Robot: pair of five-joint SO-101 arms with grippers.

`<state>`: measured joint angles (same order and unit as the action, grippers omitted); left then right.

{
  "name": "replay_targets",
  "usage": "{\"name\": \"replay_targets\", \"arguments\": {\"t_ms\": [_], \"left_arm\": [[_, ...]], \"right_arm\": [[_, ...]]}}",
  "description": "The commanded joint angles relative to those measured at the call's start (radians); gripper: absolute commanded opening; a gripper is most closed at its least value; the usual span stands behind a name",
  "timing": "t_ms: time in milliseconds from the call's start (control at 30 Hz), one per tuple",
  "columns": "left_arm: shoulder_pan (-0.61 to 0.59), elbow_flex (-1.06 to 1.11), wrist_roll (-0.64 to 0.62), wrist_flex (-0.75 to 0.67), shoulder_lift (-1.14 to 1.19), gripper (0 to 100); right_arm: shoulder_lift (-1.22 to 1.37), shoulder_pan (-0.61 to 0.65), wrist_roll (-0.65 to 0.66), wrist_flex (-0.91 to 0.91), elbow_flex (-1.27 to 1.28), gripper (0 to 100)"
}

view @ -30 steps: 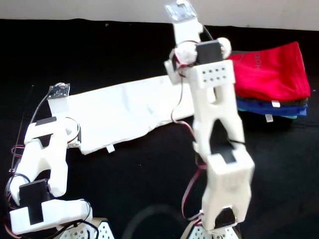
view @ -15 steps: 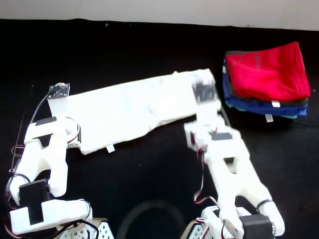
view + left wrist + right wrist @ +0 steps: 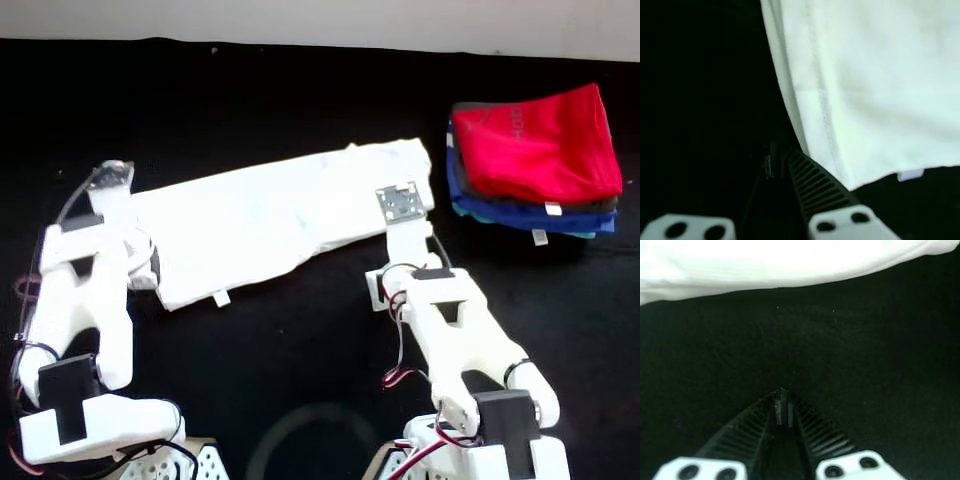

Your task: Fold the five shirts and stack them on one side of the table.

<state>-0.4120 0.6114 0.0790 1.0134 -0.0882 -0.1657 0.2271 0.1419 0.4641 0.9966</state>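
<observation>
Both grippers are clenched on nothing: the left gripper (image 3: 776,152) sits just beside one end of the white shirt (image 3: 260,220), and the right gripper (image 3: 783,396) is over bare table (image 3: 300,340) near the other end. The shirt lies mid-table as a long band. Farther right sits a stack (image 3: 535,160) of folded shirts, red on top.

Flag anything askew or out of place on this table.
The white shirt lies slanted across the black table as a long half-folded strip, its near edge uneven. The stack of folded shirts, red on top, looks tidy.
</observation>
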Motion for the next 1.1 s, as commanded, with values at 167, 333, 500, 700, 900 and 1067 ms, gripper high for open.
{"name": "replay_targets", "arguments": {"t_ms": [167, 333, 500, 700, 900, 1067], "left_arm": [[0.008, -0.357, -0.242, 0.292, 0.108, 24], [0.015, -0.49, -0.244, 0.292, 0.352, 24], [0.015, -0.716, -0.244, 0.296, 0.549, 24], [0.012, -0.849, -0.236, 0.302, 0.739, 22], [-0.05, -0.974, -0.236, 0.393, 0.814, 0], [-0.194, -1.075, -0.149, 0.451, 0.822, 1]], "right_arm": [[0.021, -0.007, -0.002, 0.004, -0.03, 0.6], [0.022, -0.005, -0.002, 0.004, -0.03, 0.6], [0.024, -0.005, -0.002, 0.004, -0.03, 0.6], [0.024, -0.005, -0.002, 0.002, -0.03, 0.6], [0.025, -0.005, -0.002, -0.001, -0.03, 0.6], [0.025, -0.005, -0.003, -0.001, -0.03, 0.6]]}}
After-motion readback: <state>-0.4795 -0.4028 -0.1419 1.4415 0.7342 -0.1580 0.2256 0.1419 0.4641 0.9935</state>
